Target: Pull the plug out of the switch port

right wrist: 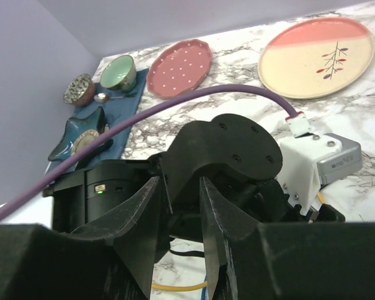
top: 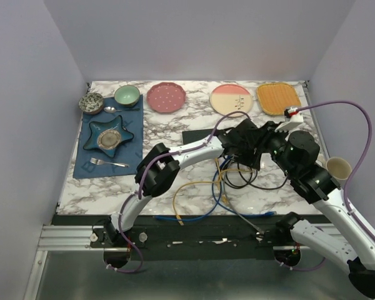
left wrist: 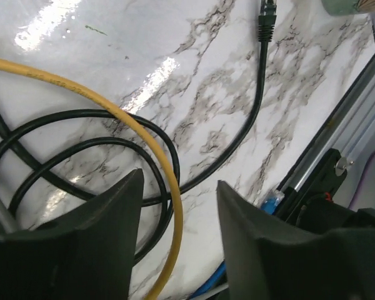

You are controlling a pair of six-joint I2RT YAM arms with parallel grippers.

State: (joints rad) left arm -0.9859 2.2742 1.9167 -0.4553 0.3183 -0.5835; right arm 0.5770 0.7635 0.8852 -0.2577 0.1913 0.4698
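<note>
You are in a robotics lab cell: plain lilac walls (top: 25, 94) box in a marble-patterned table (top: 175, 125), an aluminium rail (top: 65, 237) runs along its near edge, network cables (top: 220, 187) tangle mid-table, and plates (top: 166, 97) line the far edge.

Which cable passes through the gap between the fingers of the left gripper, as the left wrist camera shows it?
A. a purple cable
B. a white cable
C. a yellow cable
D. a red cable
C: in the left wrist view the yellow cable curves down through the gap of the left gripper, whose fingers stand apart on either side of it.
</note>
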